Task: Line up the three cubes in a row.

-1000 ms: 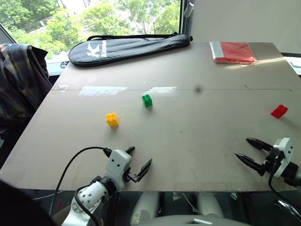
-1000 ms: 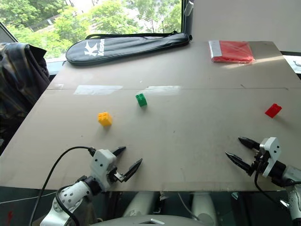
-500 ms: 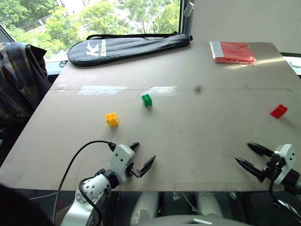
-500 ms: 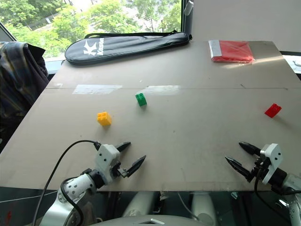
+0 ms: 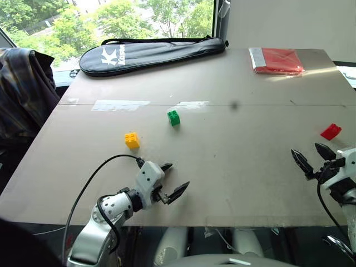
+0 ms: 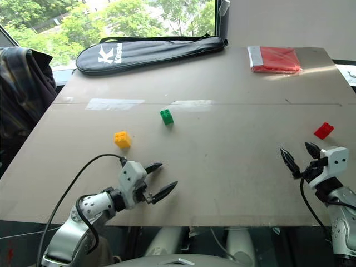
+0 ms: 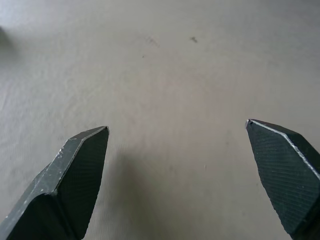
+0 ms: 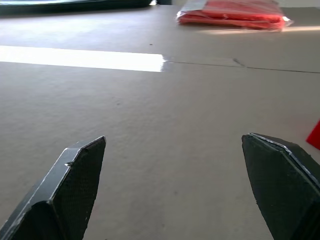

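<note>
Left eye view: red cube [image 5: 330, 132] sits skewed on table [image 5: 239, 156].

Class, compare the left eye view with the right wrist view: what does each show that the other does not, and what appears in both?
The left eye view alone shows the yellow cube, the green cube and the open, empty left gripper. The right wrist view alone shows the ridged inner faces of the right gripper's fingers. Both show the table, the black racket bag, the flat red packet, the red cube and the open right gripper.
</note>
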Controlling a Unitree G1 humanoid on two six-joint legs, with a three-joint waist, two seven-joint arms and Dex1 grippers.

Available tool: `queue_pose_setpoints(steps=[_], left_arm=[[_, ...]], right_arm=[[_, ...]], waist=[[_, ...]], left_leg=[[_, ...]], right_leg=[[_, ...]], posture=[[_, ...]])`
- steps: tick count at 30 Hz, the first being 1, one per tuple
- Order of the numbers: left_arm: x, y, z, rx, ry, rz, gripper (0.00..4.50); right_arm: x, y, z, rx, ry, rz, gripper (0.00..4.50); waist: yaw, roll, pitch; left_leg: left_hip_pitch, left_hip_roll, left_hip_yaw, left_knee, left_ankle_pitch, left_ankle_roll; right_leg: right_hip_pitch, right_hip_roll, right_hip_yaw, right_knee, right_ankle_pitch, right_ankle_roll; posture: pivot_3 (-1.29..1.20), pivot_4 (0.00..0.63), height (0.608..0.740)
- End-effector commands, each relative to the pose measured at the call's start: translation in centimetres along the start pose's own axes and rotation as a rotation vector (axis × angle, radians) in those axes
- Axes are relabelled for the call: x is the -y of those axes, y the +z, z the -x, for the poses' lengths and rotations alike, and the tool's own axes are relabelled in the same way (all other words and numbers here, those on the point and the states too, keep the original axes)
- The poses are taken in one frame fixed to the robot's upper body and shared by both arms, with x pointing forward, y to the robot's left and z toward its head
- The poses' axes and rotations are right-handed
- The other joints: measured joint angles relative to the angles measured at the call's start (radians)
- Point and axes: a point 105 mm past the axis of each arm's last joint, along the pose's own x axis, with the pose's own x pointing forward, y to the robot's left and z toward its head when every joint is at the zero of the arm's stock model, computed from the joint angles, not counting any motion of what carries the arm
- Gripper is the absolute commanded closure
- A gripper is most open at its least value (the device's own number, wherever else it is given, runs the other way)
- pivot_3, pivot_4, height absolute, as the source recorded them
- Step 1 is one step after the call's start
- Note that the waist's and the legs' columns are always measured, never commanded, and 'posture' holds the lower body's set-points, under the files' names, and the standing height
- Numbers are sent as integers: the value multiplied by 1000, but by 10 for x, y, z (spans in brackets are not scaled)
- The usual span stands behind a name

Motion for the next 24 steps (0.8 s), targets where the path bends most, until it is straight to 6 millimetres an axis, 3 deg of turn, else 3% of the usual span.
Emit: queue_pose_setpoints(steps=[1,6,9,15,24], left_arm=[[7,50,-5,98,-142,-69,20],[8,81,-12,120,-233,-116,20],[9,96,-14,131,-275,-131,20],[7,106,-17,100,-284,-186,20],[10,118,-12,121,-346,-164,20]], right_arm=[[28,12,-4,6,-281,0,0],[47,15,-18,-26,-491,-30,0],[53,18,-35,-20,-530,-23,0],[67,18,-66,-25,-605,-107,0],[78,12,-89,-26,-634,-108,0]], waist=[[-2,0,0],[-24,0,1],[-33,-2,2],[-48,-3,3],[-54,-3,4]], left_leg=[[0,0,1,0,0,0],[0,-1,3,0,1,-1],[1,-1,4,0,1,-1],[1,-1,4,0,1,-1],[1,-1,4,0,1,-1]], right_leg=[[0,0,1,0,0,0],[-1,1,4,1,0,0],[-1,2,4,1,0,0],[-1,3,5,2,1,0],[-1,4,6,2,3,3]], posture=[[0,150,694],[0,150,694],[0,150,694],[0,150,694],[0,150,694]])
